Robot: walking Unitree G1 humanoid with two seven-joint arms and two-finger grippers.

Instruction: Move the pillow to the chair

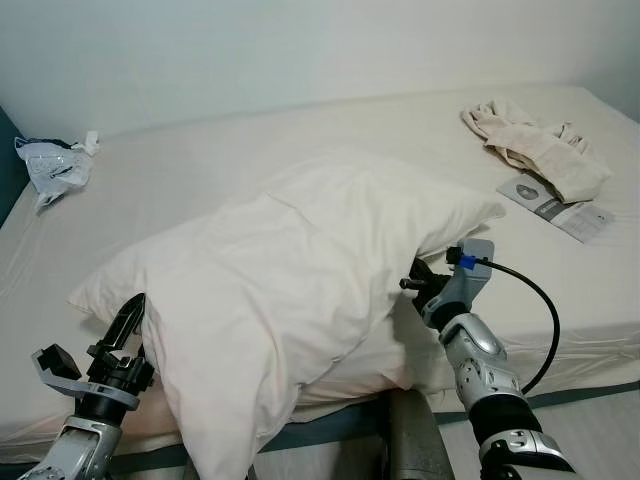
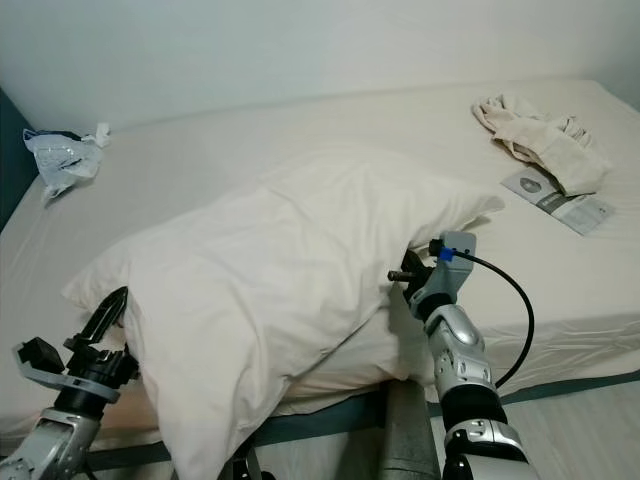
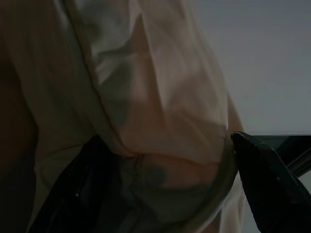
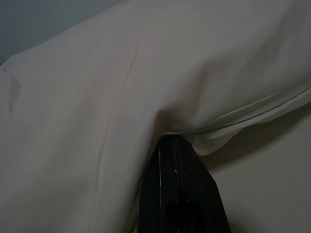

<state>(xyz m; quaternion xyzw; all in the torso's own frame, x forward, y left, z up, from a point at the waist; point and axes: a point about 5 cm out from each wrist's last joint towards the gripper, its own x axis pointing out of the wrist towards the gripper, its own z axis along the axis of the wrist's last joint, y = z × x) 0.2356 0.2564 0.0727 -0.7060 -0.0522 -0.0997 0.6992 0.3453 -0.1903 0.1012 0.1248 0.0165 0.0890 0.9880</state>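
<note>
- The left gripper sits at the near-left corner of the large cream fabric pillow; in the left wrist view its two black fingers stand wide apart with pillow cloth bunched between them, so it straddles the corner without clamping it.
- The pillow itself lies between the two grippers, resting on the white-sheeted bed and overhanging the bed's near edge.
- The right gripper is tucked against the pillow's right underside, and its finger presses into a fold; whether it is pinching cloth cannot be told.
- Beyond it, well apart, lie a crumpled beige cloth and a paper leaflet.
- Risk: the slack, heavy pillow could sag and slide off the bed edge if only one side grips.
</note>
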